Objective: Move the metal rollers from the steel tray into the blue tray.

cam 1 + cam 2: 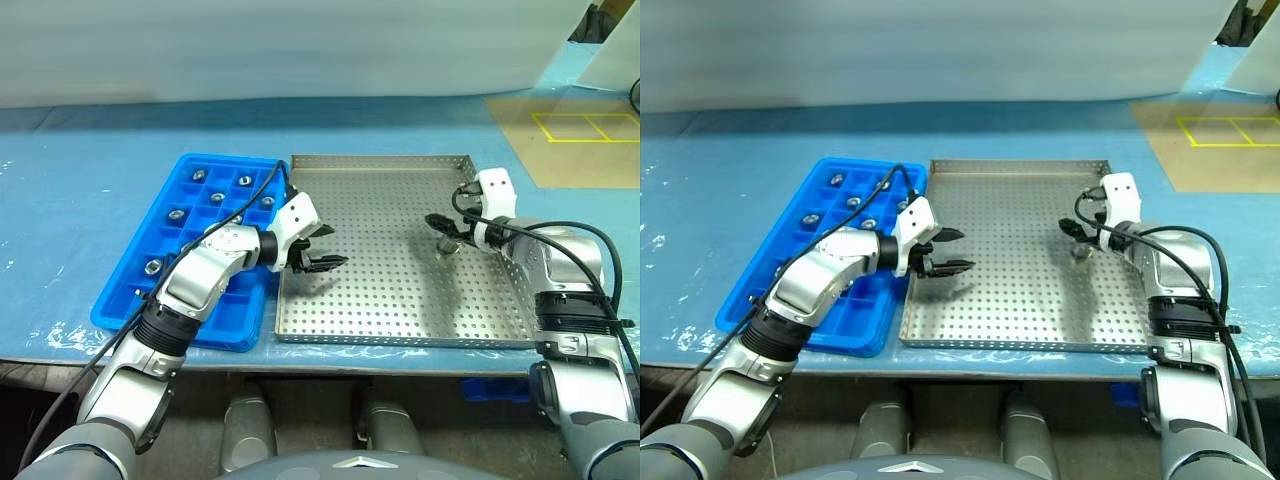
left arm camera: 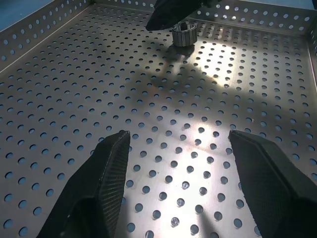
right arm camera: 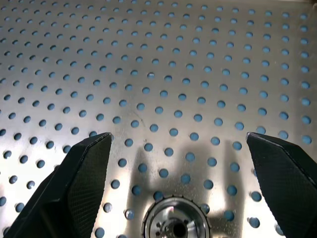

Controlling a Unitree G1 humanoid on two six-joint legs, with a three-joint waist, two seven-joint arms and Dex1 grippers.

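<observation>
One roller (image 3: 174, 225) remains in the steel tray (image 1: 400, 320), and the right gripper (image 3: 178, 163) hangs just above it with its jaws spread wide and nothing held, the roller sitting on end between the two fingers (image 3: 74, 183) but nearer the wrist than their tips. It lies toward the tray's right edge, about midway along that rim. The left gripper (image 1: 322, 248) hovers over the tray's left edge, beside the blue tray (image 1: 125, 305), jaws parted and empty, pointing across the perforated floor toward the roller. Several metal rollers (image 1: 174, 214) already sit in separate compartments of the blue tray, mostly along its far and left side, with nearer compartments free. To do this pick well, I would bring the right gripper slightly back and down until the fingertips bracket the roller's round wall, keep it centred so neither finger nudges it first, and close only once the tips are low against the tray floor; the smooth metal looks likely to slip or roll away from an off-centre pinch. The left gripper should hold clear.
</observation>
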